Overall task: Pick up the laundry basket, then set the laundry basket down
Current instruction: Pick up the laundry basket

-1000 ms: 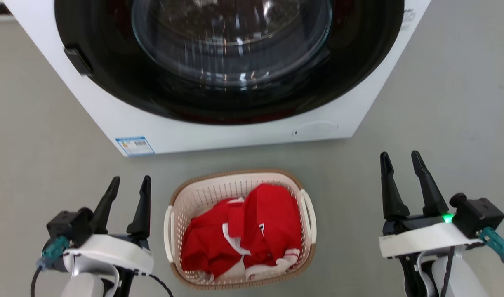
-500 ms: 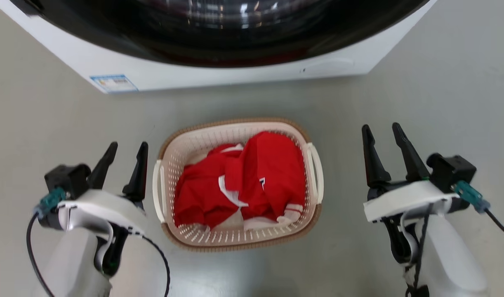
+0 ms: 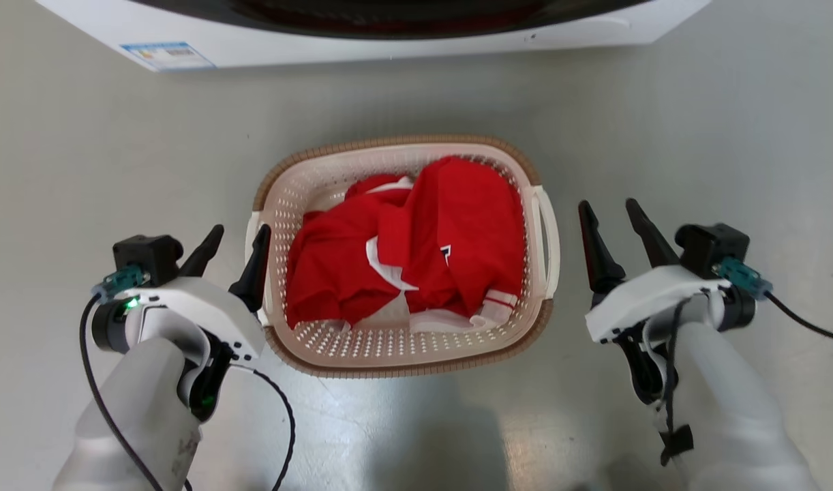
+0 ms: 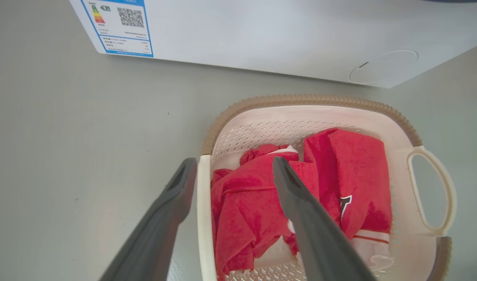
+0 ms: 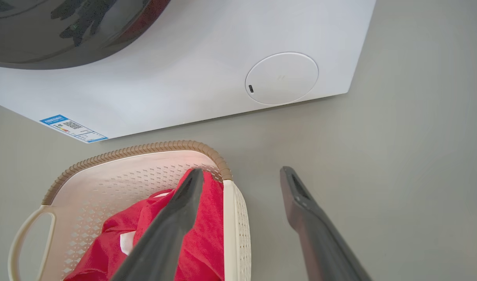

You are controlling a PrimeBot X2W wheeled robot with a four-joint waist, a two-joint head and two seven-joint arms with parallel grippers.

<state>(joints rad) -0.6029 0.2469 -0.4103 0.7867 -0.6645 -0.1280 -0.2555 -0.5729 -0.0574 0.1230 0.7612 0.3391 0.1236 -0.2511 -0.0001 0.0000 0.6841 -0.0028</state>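
We look down on a cream-white perforated laundry basket [image 3: 389, 348] with a brown woven-look rim. It sits upright on the grey floor [image 3: 82, 150], mouth up, with a crumpled red garment [image 3: 416, 252] trimmed in white heaped inside. Just beyond the basket's far rim stands the white front of a washing machine [image 3: 362, 48].

The basket looks a little longer from handle to handle. We judge its long axis to run side to side, with one handle toward each arm, which suits a two-armed lift.

The left gripper [image 3: 238, 237] is spread wide and holds nothing. Its dark fingers [image 4: 301, 218] straddle the basket's white left edge [image 4: 202, 210], one outside and one above the garment; we cannot confirm contact. The right gripper [image 3: 609, 218] is equally spread and empty, just beside the basket's right loop handle [image 3: 554, 245] and apart from it. We judge the pickup not yet begun.
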